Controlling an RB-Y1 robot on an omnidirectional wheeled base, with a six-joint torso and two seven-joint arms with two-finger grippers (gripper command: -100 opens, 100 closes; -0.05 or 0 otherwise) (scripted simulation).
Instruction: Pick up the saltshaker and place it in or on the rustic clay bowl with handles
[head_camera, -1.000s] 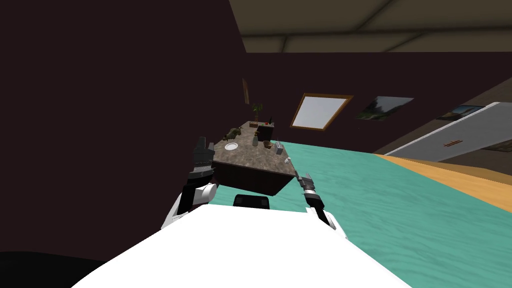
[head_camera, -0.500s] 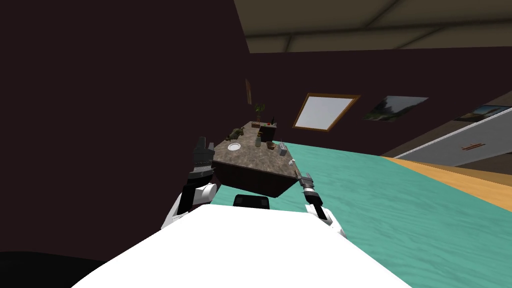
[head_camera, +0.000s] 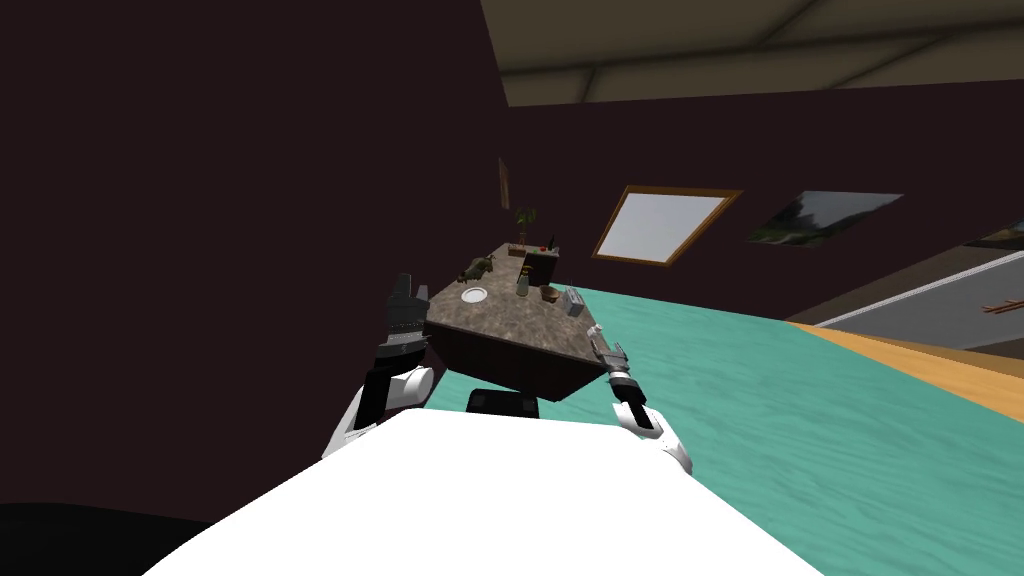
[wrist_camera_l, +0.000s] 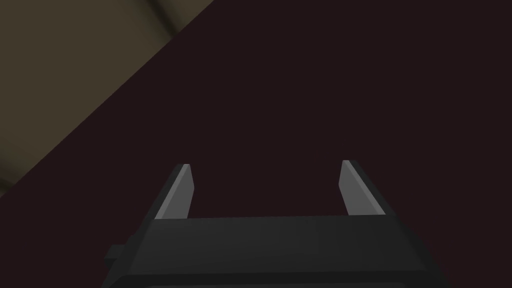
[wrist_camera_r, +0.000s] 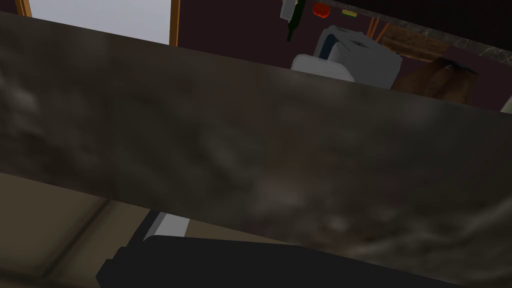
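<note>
Dark maroon walls and a teal floor (head_camera: 800, 400) surround a stone-topped table (head_camera: 500, 325), which stands straight ahead of both arms. Over the last second the whole head view has slid. The window (head_camera: 665, 225) has drifted to the right and the table's near corner has come up against the right jaws, so this is my own approach and turn. Nothing on the table has shifted.

The saltshaker (head_camera: 598, 328), a small pale speck, stands on that near corner just beyond the right jaws. Past it come a grey toaster (head_camera: 574, 302) and then the brown bowl (head_camera: 549, 293), further from the jaws along the same line. A white plate (head_camera: 474, 294) lies well off toward the left jaws.

In the right wrist view the table's edge runs across just ahead of the right jaws and hides one finger. The other finger (wrist_camera_r: 167, 225) sits wide of the middle, so I read these jaws as spread and empty. They look level with or below the tabletop and will likely have to rise before reaching in.

The left jaws are raised beside the table, with fingers (wrist_camera_l: 177, 195) wide apart and gripping nothing.

The task is in its approach stage, with the saltshaker not yet touched.
</note>
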